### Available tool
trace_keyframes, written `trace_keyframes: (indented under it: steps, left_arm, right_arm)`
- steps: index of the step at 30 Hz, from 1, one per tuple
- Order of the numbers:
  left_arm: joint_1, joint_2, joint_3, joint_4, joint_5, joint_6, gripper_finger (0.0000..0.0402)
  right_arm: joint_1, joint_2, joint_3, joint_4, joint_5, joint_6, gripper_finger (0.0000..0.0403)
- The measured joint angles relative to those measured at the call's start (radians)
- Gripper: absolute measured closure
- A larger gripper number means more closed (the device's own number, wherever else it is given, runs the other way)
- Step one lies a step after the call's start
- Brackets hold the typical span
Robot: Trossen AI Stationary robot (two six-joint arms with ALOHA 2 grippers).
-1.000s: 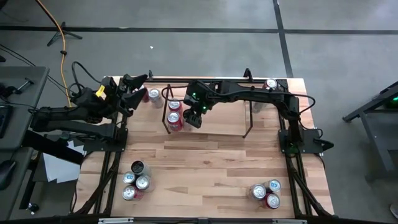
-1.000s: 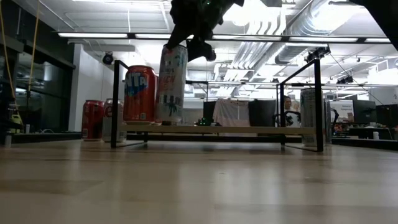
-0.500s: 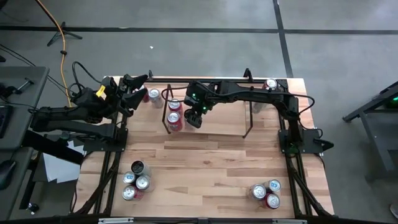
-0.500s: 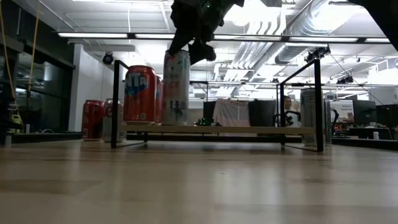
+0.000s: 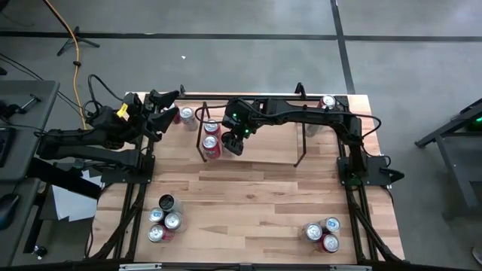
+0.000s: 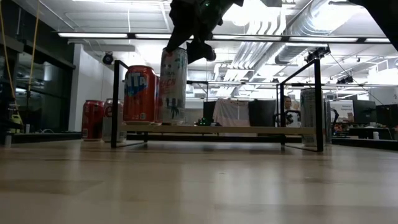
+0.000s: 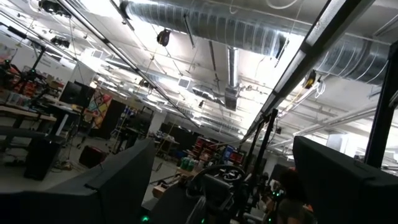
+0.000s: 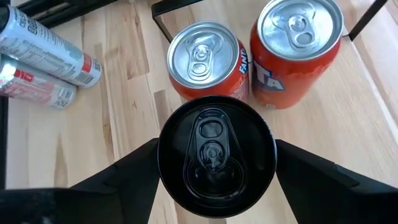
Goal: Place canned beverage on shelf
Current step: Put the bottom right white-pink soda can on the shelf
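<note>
The shelf [image 6: 217, 130] is a low rack of thin black rods with a light wooden flat top, standing on the tabletop toward its far edge. At its left end stands a tall slim can [image 6: 173, 84] with a black lid and pale printed side, tilted slightly, its base on the shelf top beside two upright orange cans [image 8: 249, 53].
</note>
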Motion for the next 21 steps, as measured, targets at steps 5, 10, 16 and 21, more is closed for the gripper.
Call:
trace_keyframes:
  steps: [5,10,16,21]
  left_arm:
    - [0.000,0.000,0.000,-0.008,0.000,0.000,0.0064]
    - [0.000,0.000,0.000,-0.009,0.000,0.000,0.0064]
    - [0.000,0.000,0.000,-0.009,0.000,0.000,0.0064]
    - [0.000,0.000,0.000,-0.009,0.000,0.000,0.0064]
  right_arm:
    - [0.002,0.000,0.000,-0.008,0.001,-0.005,0.0123]
    - [0.004,0.000,0.000,-0.017,0.002,0.000,0.0123]
    - [0.017,0.005,0.000,-0.029,0.002,-0.008,0.0123]
    - [0.018,0.018,0.001,-0.014,0.000,-0.004,0.0123]
